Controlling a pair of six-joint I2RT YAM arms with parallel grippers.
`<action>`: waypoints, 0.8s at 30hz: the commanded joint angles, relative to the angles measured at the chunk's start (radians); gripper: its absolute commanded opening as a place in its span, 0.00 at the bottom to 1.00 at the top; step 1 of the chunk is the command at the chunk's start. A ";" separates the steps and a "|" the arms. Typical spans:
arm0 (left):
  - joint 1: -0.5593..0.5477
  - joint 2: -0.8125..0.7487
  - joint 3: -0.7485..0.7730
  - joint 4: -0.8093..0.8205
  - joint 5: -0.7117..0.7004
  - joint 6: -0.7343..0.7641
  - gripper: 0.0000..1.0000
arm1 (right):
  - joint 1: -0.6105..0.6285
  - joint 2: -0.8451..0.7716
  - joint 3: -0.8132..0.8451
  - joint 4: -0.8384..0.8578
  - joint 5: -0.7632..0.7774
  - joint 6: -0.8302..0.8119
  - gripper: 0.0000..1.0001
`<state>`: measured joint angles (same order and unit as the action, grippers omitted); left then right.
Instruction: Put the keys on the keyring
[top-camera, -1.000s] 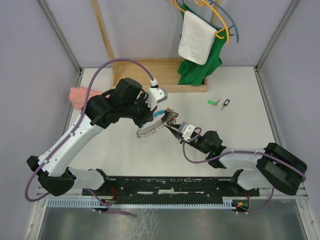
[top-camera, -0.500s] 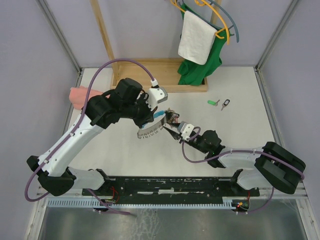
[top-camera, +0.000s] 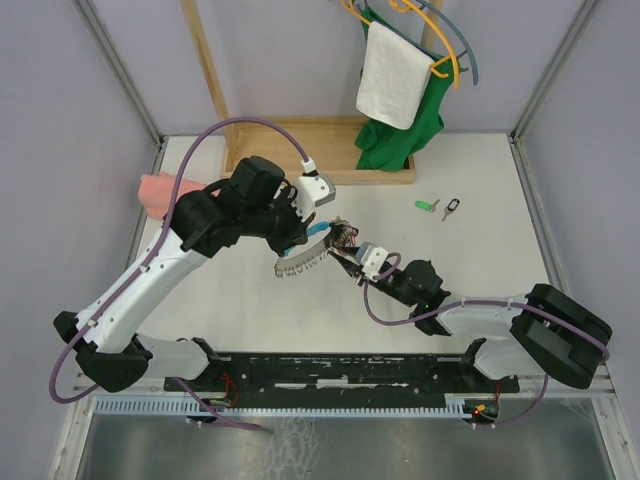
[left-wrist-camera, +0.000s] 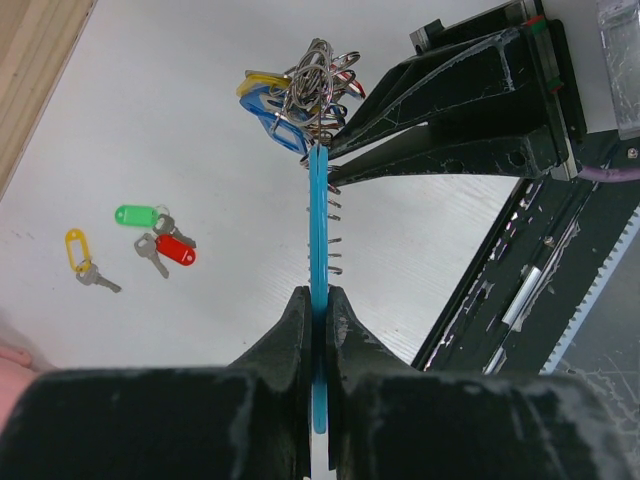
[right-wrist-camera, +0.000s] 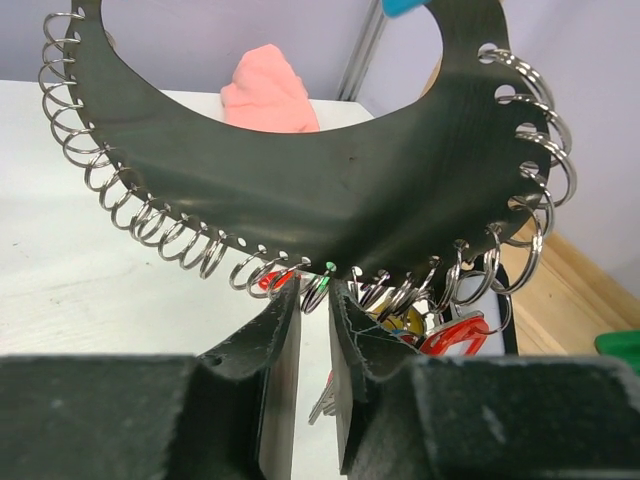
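At 9 o'clock on the desk (top-camera: 250, 310), against the left wall, lies a pink lump (top-camera: 155, 190). The left arm (top-camera: 150, 270) rises from 7 o'clock toward the middle. The left gripper (left-wrist-camera: 318, 300) is clamped tight on the keyring (left-wrist-camera: 318, 215), its two fingers pressed to either side of the long light-blue piece, which the left wrist camera sees edge-on. The keyring hangs in the air over the middle of the desk. At its far end, 12 o'clock in that view, sits a bunch of metal rings (left-wrist-camera: 318, 75) with a blue tag (left-wrist-camera: 278, 120) and a yellow tag (left-wrist-camera: 255, 82). On the desk at 9 o'clock in the same view lie three loose keys close together: a yellow-tagged key (left-wrist-camera: 76, 250), a green-tagged key (left-wrist-camera: 135, 215) and a red-tagged key (left-wrist-camera: 176, 250).

The right gripper (right-wrist-camera: 314, 298) meets the keyring from 4 o'clock. Its fingers are drawn close with a narrow gap. Their tips sit at the ring-lined edge of the crescent, 6 o'clock in the right wrist view, with one small ring between them. Whether they pinch anything I cannot tell. A red tag (right-wrist-camera: 440, 343) hangs at 4 o'clock there.

At 12 o'clock on the desk stands a wooden stand (top-camera: 320, 150), with a white towel (top-camera: 393, 75) over a green cloth (top-camera: 385, 150) to its right. At 2 o'clock from the keyring lies a pair of keys (top-camera: 428, 206), one green-tagged, well apart from both grippers.
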<state>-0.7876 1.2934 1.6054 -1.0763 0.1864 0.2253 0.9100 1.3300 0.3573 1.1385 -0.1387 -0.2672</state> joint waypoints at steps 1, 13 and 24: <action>-0.007 -0.016 0.023 0.052 0.018 -0.016 0.03 | 0.007 -0.037 0.019 0.007 0.028 -0.018 0.23; -0.006 -0.026 0.007 0.079 -0.013 -0.063 0.03 | 0.006 -0.119 0.001 -0.091 0.045 -0.055 0.03; -0.004 -0.112 -0.230 0.317 -0.058 -0.267 0.03 | 0.005 -0.234 0.001 -0.282 -0.019 -0.078 0.01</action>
<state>-0.7876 1.2522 1.4765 -0.9604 0.1577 0.0917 0.9096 1.1580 0.3485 0.8989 -0.1143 -0.3275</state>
